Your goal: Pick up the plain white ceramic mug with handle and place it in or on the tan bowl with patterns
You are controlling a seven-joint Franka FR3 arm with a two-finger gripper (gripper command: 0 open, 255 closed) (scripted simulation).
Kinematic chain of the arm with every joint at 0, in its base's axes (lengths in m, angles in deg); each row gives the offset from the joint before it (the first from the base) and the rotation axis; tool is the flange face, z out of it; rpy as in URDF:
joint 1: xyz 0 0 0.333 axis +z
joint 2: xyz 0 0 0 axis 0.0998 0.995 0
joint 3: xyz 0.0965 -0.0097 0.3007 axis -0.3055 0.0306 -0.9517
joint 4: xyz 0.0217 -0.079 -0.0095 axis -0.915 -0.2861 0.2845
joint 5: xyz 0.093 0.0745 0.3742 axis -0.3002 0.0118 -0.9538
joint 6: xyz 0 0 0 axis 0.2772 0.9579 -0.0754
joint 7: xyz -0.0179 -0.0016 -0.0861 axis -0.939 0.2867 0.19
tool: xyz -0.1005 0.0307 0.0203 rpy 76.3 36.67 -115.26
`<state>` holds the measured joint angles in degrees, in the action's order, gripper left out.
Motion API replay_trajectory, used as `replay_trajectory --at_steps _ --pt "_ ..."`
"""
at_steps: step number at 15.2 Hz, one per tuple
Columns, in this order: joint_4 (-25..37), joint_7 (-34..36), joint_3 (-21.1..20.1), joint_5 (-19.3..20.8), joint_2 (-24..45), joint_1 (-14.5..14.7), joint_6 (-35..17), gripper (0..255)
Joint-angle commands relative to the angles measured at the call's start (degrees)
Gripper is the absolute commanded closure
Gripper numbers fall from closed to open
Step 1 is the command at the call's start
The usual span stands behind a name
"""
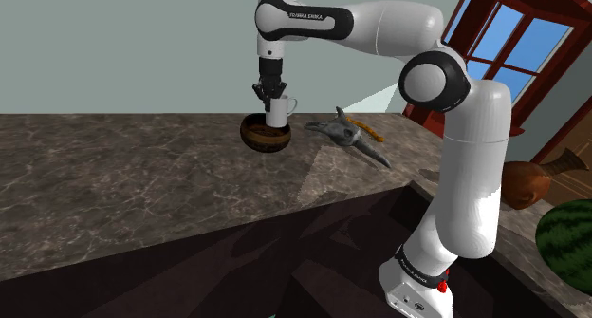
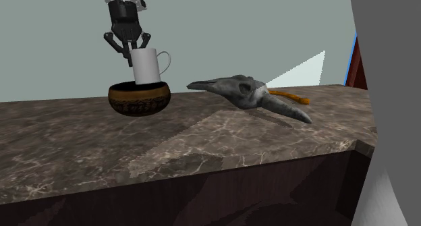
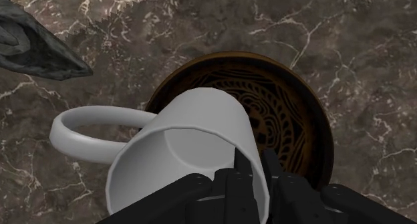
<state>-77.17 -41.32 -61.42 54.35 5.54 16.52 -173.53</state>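
Black fingers (image 2: 125,51) pinch the white mug (image 2: 147,66) by its rim wall; it hangs just below them, over the brown patterned bowl (image 2: 139,98). Tilted and off-centre, it could tip off the bowl's rim on release and roll across the desk (image 2: 202,144) toward the grey skull-like piece (image 2: 246,91).

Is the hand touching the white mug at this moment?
Touching. The wrist view shows the hand clamped on the white mug at its rim, one finger inside and one outside; the second exterior view shows the mug hanging tilted over the bowl.
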Motion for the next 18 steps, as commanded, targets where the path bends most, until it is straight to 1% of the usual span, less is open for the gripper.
replay_trajectory --at_steps 1,2,7,11,18 --pt "0.00 0.00 0.00 0.00 0.00 0.00 -0.01 255" --pt "0.00 0.00 0.00 0.00 0.00 0.00 0.00 0" --pt "0.00 0.00 0.00 0.00 0.00 0.00 -0.01 0" --pt "13.15 -0.02 0.00 -0.35 3.83 -0.59 9.32 0" --pt "13.15 -0.02 -0.01 -0.35 3.83 -0.59 9.32 0"
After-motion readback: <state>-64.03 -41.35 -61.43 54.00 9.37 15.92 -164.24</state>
